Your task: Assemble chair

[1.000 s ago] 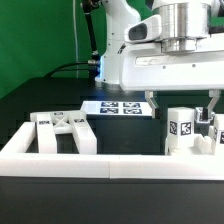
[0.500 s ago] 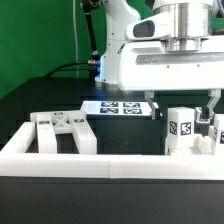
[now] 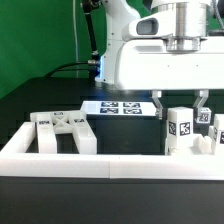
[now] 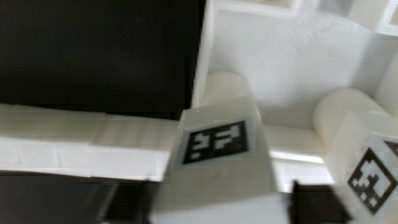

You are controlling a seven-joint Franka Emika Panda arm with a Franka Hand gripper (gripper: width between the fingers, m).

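The arm comes down from the top of the exterior view, on that view's right. Its wrist is vertical and the gripper (image 3: 181, 110) points straight down at the table (image 3: 40, 95). The two grey fingers (image 3: 160, 104) hang on either side of an upright white post (image 3: 180, 128), one of the chair's loose parts, with the top of the post between them. The jaws are drawn in close to the post's sides, but I cannot tell whether they press on it or stand just clear.

The wrist view looks down the same post (image 4: 217, 150), with dark finger pads (image 4: 128, 200) on either side of it near the frame's edge.

The post stands on a white panel just behind the long white rail (image 3: 100, 160). A second tagged chair part (image 3: 214, 135) is just beside it, toward the exterior view's right. A white frame piece (image 3: 62, 130) lies well apart on that view's left. The marker board (image 3: 118, 107) lies flat farther back, between the frame piece and the post.

The only markings are black-and-white square tags: two on the post's faces, two on the neighbouring part (image 4: 365, 150), and several on the frame piece and the marker board. They show block patterns, with no letters that can be read.
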